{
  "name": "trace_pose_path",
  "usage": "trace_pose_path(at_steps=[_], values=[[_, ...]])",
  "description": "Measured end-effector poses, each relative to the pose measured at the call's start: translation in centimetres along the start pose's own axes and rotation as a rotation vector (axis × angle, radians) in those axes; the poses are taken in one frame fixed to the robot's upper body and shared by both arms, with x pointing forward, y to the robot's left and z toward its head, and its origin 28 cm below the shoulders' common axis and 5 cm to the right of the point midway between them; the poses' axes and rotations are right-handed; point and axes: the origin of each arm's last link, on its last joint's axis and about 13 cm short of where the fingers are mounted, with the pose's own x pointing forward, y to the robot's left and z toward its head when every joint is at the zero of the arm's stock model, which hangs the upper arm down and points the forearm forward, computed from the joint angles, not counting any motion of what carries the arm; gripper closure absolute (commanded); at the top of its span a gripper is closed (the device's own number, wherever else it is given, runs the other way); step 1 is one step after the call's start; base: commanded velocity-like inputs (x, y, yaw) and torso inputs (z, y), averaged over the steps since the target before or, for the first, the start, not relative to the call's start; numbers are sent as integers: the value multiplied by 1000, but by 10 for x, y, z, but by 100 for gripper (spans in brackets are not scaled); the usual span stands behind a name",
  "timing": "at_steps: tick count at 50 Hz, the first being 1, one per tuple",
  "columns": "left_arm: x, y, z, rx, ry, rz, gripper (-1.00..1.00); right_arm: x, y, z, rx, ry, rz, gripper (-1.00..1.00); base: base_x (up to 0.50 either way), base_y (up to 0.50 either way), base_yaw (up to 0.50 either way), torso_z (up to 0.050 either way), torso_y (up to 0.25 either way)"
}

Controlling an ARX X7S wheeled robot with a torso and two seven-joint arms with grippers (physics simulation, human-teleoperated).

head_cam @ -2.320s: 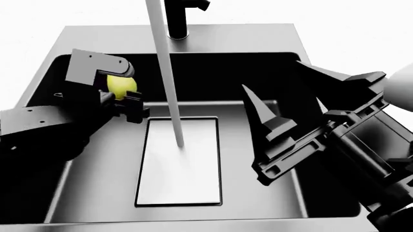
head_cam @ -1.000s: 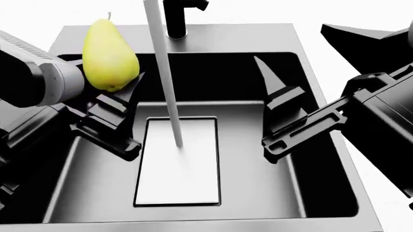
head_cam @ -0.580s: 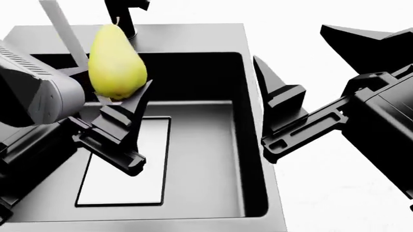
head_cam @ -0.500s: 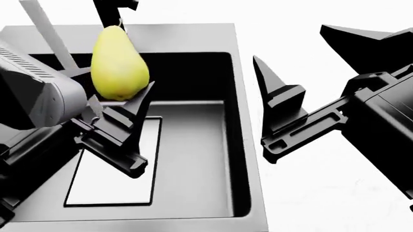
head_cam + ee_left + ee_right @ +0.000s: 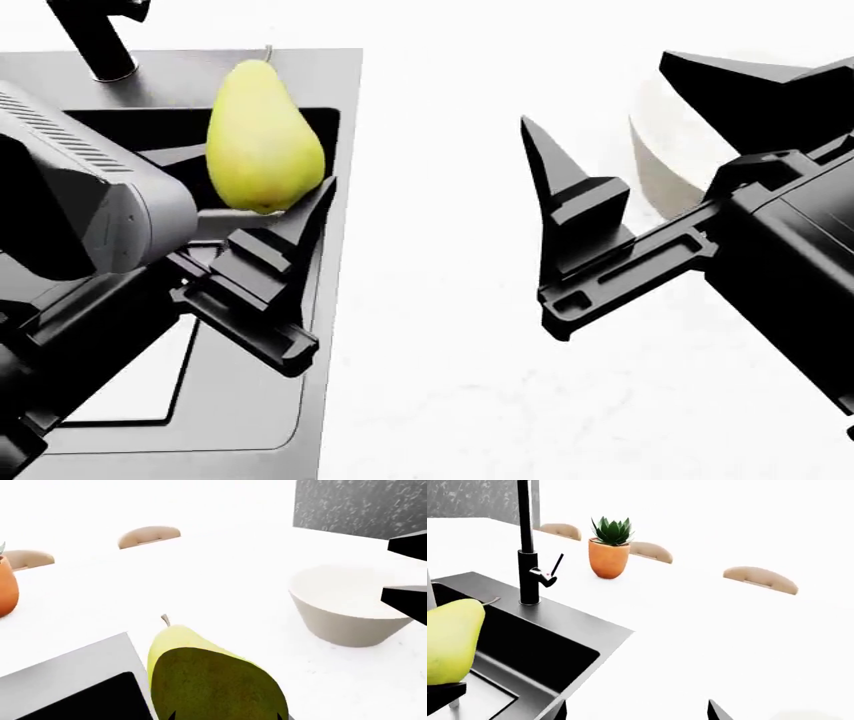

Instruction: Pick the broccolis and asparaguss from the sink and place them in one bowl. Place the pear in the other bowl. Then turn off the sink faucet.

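My left gripper (image 5: 260, 200) is shut on the yellow-green pear (image 5: 264, 140) and holds it upright above the right rim of the black sink (image 5: 340, 90). In the left wrist view the pear (image 5: 207, 675) fills the space between the jaws, with the off-white bowl (image 5: 350, 610) on the counter beyond it. That bowl (image 5: 654, 150) shows partly behind my right gripper (image 5: 601, 95), which is open and empty above the white counter. The black faucet (image 5: 527, 545) with its side lever (image 5: 550, 570) stands at the sink's back rim. Broccoli, asparagus and the wooden bowl are out of view.
An orange pot with a green plant (image 5: 608, 555) stands on the counter behind the sink. Several beige chair backs (image 5: 759, 579) line the counter's far edge. A dark speckled wall panel (image 5: 360, 505) rises beyond the off-white bowl.
The left gripper lifted the pear out of the sink and carried it right, to the sink's right rim. The head view swung right, and the off-white bowl came into view.
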Motion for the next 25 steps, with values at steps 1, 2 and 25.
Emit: trace_pose_path(at_steps=[1, 2, 25], values=[[0, 0, 0, 0, 0, -1, 100, 0, 0, 0, 0, 0, 0, -100, -10, -500, 0, 0, 0], [0, 0, 0, 0, 0, -1, 100, 0, 0, 0, -1, 0, 1, -100, -10, -500, 0, 0, 0], [0, 1, 4, 6, -18, 7, 100, -4, 4, 3, 17, -17, 8, -100, -10, -500, 0, 0, 0]])
